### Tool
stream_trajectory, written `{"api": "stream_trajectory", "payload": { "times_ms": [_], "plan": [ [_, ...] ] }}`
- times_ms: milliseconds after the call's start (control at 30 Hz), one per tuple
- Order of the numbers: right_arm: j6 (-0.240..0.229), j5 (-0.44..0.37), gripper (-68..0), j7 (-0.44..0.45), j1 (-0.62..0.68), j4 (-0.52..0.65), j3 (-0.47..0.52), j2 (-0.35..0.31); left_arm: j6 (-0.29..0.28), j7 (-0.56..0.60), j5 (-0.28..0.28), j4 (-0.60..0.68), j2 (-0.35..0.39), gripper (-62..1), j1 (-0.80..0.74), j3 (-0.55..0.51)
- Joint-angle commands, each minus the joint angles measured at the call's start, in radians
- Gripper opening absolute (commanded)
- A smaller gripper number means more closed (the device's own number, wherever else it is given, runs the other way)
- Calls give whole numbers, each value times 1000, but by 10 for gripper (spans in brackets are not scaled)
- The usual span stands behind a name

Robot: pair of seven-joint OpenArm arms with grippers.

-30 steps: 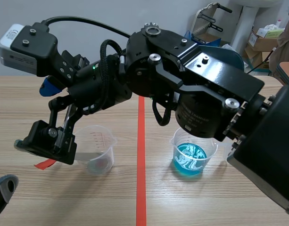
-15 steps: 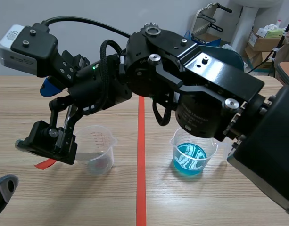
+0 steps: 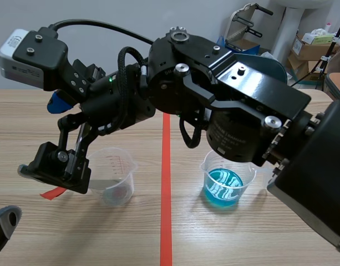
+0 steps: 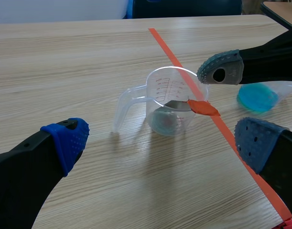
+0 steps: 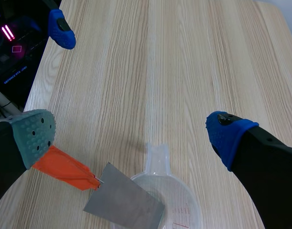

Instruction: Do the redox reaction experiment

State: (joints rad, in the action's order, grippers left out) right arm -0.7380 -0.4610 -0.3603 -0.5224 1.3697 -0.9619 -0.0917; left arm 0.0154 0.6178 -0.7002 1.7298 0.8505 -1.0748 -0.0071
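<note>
A clear measuring cup (image 3: 115, 176) stands left of the red tape line. A grey metal sheet (image 5: 125, 201) with an orange tab (image 5: 65, 168) leans in the cup, its tab sticking out over the rim. My right gripper (image 5: 131, 136) hovers open just above the cup (image 5: 172, 205); its grey pad (image 5: 37, 135) is close over the tab. In the scene view the right arm reaches across to the left, its gripper (image 3: 61, 172) beside the cup. My left gripper (image 4: 160, 148) is open and raised, facing the cup (image 4: 172, 102) and the sheet (image 4: 176, 105).
A beaker of blue liquid (image 3: 225, 185) stands right of the red tape line (image 3: 166, 221), also visible in the left wrist view as the blue beaker (image 4: 257, 98). The left arm's fingertip (image 3: 4, 220) hovers over the near left of the table. Boxes and a chair stand behind the table.
</note>
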Motion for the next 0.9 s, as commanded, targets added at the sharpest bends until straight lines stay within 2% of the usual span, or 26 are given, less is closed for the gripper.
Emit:
{"api": "stream_trajectory", "payload": {
  "times_ms": [0, 867],
  "plan": [
    [-8, -11, 4, 8, -20, 12, 3, 0, -3, 14, 5, 18, -8, 14, -2, 5],
    [-8, 5, 4, 8, -21, 12, 3, 0, -3, 14, 5, 18, -8, 14, -2, 5]
  ]
}}
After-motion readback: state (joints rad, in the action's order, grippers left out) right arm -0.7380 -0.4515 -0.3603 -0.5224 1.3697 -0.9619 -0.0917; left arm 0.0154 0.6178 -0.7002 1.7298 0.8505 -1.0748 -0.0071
